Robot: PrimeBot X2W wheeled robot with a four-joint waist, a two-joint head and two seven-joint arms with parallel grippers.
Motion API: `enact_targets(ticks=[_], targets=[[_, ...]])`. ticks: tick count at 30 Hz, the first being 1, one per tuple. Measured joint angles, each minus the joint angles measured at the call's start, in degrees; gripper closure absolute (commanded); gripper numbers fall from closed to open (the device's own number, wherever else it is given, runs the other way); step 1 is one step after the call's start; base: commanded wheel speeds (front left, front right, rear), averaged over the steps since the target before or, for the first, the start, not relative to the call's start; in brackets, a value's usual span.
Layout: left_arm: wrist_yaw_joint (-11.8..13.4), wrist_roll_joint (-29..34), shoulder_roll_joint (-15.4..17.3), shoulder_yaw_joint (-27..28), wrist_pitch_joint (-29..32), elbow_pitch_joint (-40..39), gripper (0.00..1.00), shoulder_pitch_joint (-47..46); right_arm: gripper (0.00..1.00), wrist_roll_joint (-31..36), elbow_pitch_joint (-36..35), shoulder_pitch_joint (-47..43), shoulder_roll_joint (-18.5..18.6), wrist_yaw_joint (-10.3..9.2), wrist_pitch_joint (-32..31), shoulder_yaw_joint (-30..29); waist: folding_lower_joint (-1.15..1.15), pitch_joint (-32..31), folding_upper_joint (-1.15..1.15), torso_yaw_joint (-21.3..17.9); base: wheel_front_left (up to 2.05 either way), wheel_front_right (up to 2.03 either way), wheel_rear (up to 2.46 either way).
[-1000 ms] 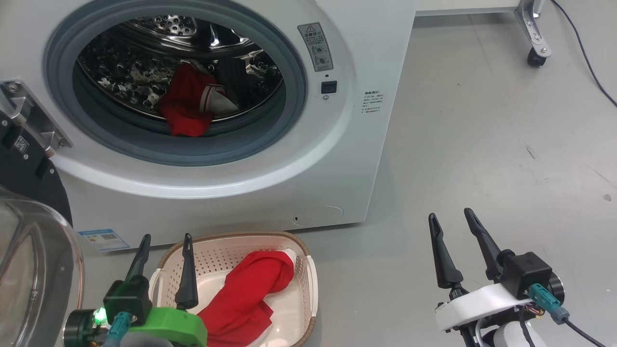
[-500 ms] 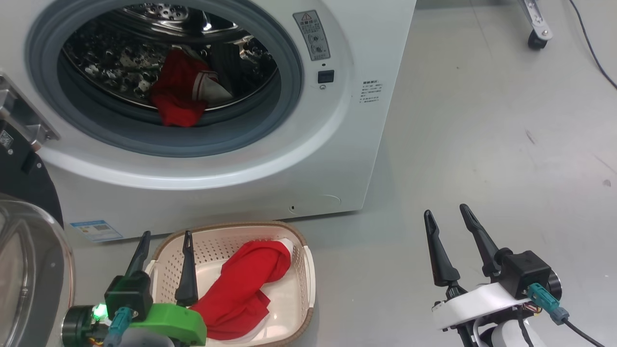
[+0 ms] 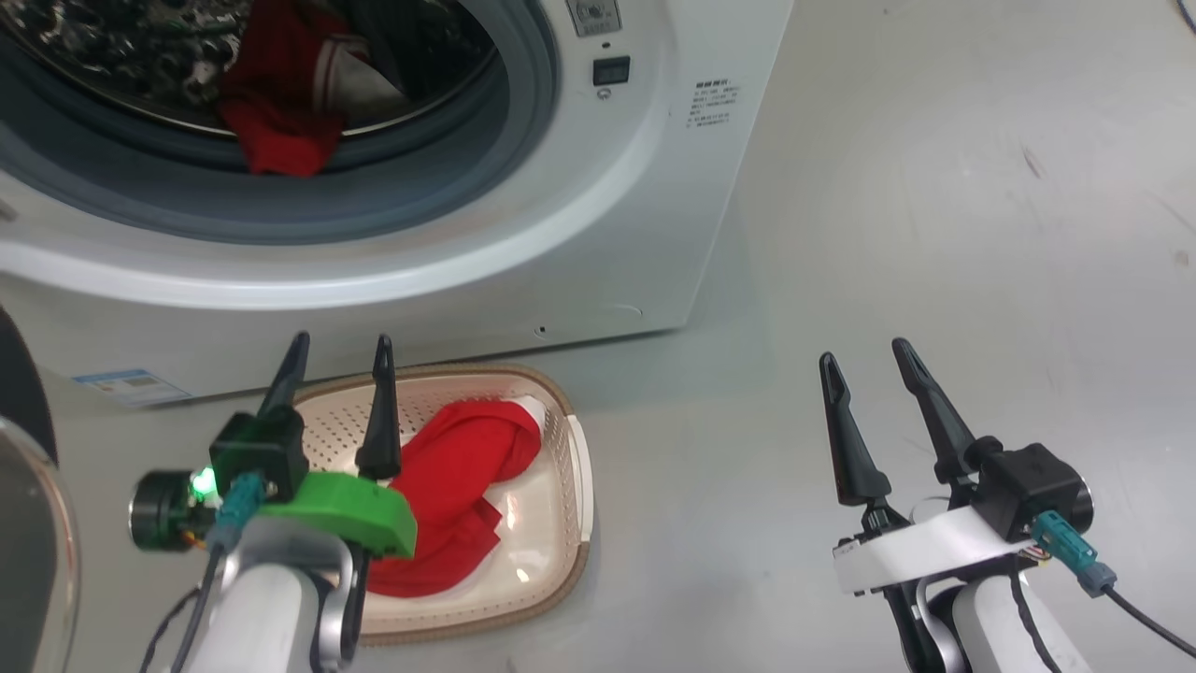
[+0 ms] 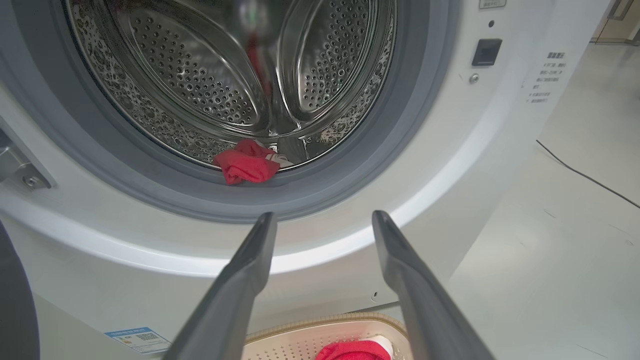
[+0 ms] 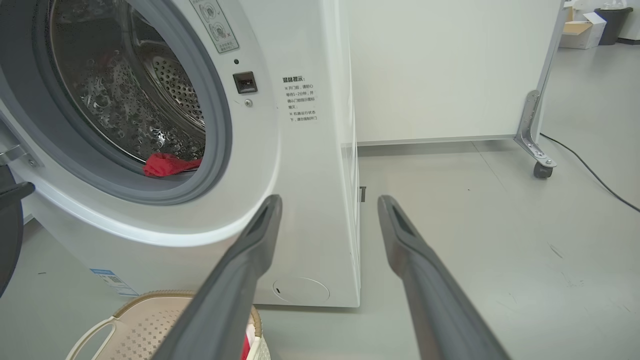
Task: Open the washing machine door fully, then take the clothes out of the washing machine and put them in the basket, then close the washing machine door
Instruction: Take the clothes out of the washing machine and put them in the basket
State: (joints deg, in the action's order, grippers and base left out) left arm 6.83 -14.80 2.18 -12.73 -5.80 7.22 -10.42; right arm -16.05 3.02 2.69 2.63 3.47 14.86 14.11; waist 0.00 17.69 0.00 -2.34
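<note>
The washing machine door (image 3: 33, 551) stands swung out at the far left edge. The round mouth of the washing machine (image 3: 561, 234) is open. One piece of the clothes (image 3: 276, 131), red with white trim, lies on the front lip of the drum, just behind the grey gasket (image 3: 448, 178). The basket (image 3: 523, 533) sits on the floor just before the machine's lower edge, with a red garment (image 3: 458, 458) inside it. The left gripper (image 3: 341, 341) hovers over the basket's back rim, fingers spread and empty. The right gripper (image 3: 864, 353), also spread and empty, hangs over the open grey floor (image 3: 934, 234), to the right of the machine's corner.
</note>
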Motion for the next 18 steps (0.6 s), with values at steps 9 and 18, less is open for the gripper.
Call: enact_targets(ticks=[9, 18], targets=[[0.0, -0.3, 0.0, 2.8, 2.2, 2.9, 0.00, -11.6, 0.00, -1.2, -1.5, 4.7, 0.0, 1.04, 0.0, 1.6, 0.00, 6.8, 0.00, -2.3, 0.00, 0.00, 0.00], [0.0, -0.3, 3.0, 4.4, 8.6, 8.0, 0.00, -23.2, 0.00, -4.3, -2.2, 9.3, 0.1, 1.18, 0.0, 2.6, 0.00, 13.2, 0.00, -5.6, 0.00, 0.00, 0.00]])
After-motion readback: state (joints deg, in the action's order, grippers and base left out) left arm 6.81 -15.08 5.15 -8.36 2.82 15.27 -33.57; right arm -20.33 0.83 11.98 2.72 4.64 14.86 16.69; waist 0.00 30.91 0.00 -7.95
